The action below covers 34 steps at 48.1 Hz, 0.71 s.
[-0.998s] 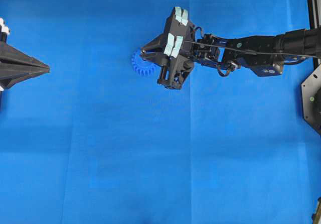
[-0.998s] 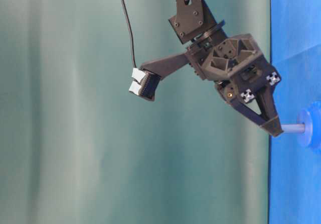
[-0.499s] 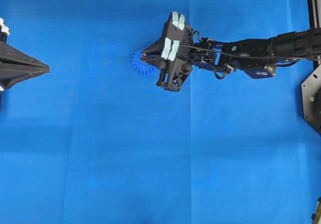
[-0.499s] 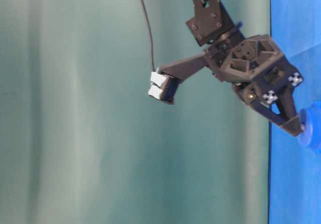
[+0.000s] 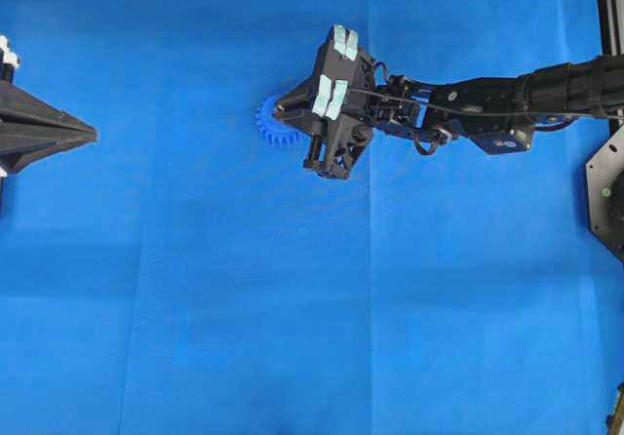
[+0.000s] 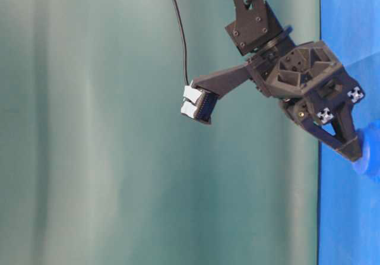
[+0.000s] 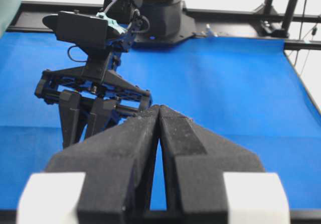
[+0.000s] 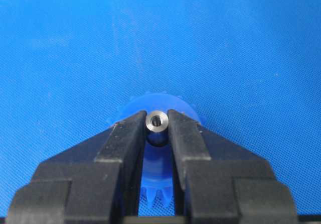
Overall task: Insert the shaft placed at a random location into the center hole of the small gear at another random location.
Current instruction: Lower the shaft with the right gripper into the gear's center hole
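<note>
The small blue gear [image 5: 271, 123] lies flat on the blue cloth. It also shows in the right wrist view [image 8: 143, 105] and edge-on in the table-level view [image 6: 371, 153]. My right gripper [image 5: 283, 113] is shut on the silvery shaft [image 8: 156, 120], with its fingertips [image 6: 354, 152] down against the gear's hub. The shaft stands end-on over the gear's middle, and its length is hidden. The center hole is hidden under the shaft. My left gripper [image 5: 91, 135] is shut and empty at the far left, well away from the gear. It also shows in the left wrist view [image 7: 159, 109].
The blue cloth [image 5: 292, 308] covers the table. The right arm [image 5: 487, 98] reaches in from the right edge. A black frame [image 5: 606, 191] stands at the right. The right arm's base [image 7: 155, 13] shows at the back.
My right gripper has come down onto the gear. The bare length of shaft seen between fingertips and hub a second ago no longer shows. The left arm has not moved.
</note>
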### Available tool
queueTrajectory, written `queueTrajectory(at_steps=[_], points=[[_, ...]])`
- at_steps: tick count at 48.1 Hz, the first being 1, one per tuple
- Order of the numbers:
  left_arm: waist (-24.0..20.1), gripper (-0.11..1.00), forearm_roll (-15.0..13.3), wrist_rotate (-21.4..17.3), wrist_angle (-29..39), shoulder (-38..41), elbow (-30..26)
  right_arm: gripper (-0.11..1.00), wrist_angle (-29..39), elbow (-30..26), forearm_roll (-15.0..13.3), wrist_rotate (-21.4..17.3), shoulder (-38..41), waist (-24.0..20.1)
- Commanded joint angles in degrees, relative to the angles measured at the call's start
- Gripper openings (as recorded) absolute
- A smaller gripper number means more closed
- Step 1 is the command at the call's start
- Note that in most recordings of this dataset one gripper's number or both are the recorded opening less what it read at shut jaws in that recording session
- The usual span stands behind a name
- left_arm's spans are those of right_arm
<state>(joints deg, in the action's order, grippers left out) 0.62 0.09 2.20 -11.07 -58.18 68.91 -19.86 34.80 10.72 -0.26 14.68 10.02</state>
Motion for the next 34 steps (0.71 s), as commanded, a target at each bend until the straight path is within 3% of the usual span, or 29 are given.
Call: queueTrajectory(at_steps=[1,15,19,30,34], points=[[0.1,0.0,0.0,0.1,-0.1,0.3,-0.5,0.04,0.2,-0.7,0.1,0.1,-0.7,-0.1],[0.1,0.0,0.0,0.1,0.3,0.3,-0.6,0.08,0.8,-0.8,0.1,0.1,-0.7,-0.1],[0.1,0.0,0.0,0.1,0.3,0.3,-0.5,0.22,1.5,-0.9,0.1,0.1,-0.7,-0.2],[0.1,0.0,0.0,0.1,0.8,0.3,-0.5,0.85,1.8,-1.2,0.2,0.1,-0.8,-0.2],[0.1,0.0,0.0,0.2,0.8,0.3,-0.6,0.88,1.9,-1.2,0.2,0.1,-0.8,-0.2]])
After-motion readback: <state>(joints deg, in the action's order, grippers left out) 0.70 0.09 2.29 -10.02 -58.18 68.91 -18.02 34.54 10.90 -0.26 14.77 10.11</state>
